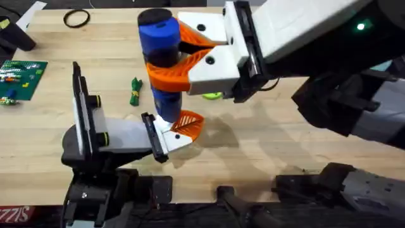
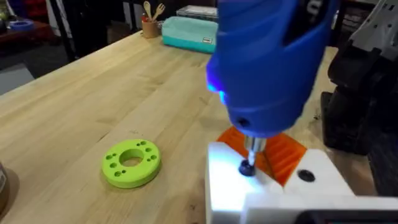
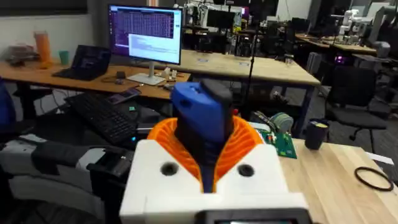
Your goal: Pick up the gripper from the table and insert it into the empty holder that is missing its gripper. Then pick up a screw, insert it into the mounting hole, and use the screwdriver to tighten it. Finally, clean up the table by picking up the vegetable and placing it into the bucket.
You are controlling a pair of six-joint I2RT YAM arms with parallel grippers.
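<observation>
A pale wooden tabletop (image 1: 285, 145) is carrying a green vegetable (image 1: 135, 90), a black ring (image 1: 76, 18) and a green circuit board (image 1: 19, 77).

A green circuit board (image 1: 22, 77) lies at the desk's (image 1: 266, 136) left edge; a black ring (image 1: 76, 19) sits farther back; a lime-green holed disc (image 2: 131, 163) rests flat.

White right end effector (image 1: 166, 54), ribbed orange fingers (image 1: 171, 77), black screws.

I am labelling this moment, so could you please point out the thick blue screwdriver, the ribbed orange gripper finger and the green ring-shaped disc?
thick blue screwdriver (image 1: 158, 38), overhead view, upper body.
ribbed orange gripper finger (image 1: 189, 122), overhead view, slatted face.
green ring-shaped disc (image 2: 131, 163), left wrist view, top face.
</observation>
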